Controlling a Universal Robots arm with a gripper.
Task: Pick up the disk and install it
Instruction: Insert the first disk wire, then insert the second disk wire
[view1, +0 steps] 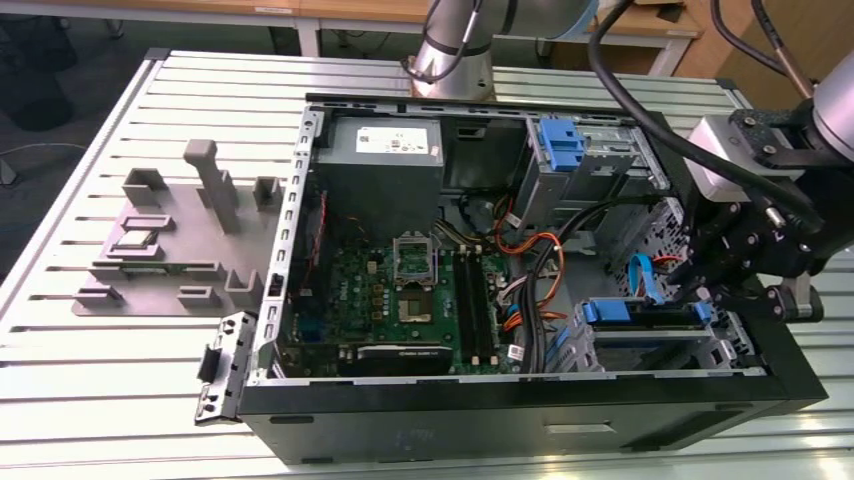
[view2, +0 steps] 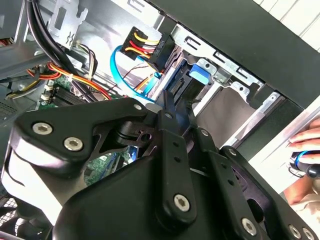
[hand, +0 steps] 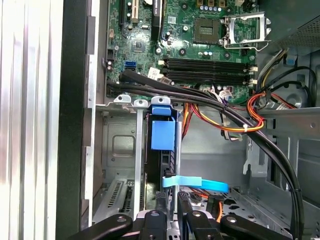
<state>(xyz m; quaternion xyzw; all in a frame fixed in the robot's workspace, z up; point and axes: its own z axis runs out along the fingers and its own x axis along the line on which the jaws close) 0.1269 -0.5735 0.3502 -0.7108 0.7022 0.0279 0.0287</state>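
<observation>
An open computer case (view1: 534, 415) lies on a slatted metal table (view1: 80, 400). Inside sit a green motherboard (view1: 400, 300), a grey power supply (view1: 380, 160) and orange cables (view1: 534, 265). Grey fixtures (view1: 174, 240) stand beside the case.

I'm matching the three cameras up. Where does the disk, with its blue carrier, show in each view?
Exterior view: the disk sits in the drive bay, toward the exterior view's right.
Second wrist view: its blue carrier pokes from the same bay, beyond the black linkage.
First wrist view: edge-on in the bay, blue carrier facing the camera.
Shared landmark: the green motherboard.
</observation>
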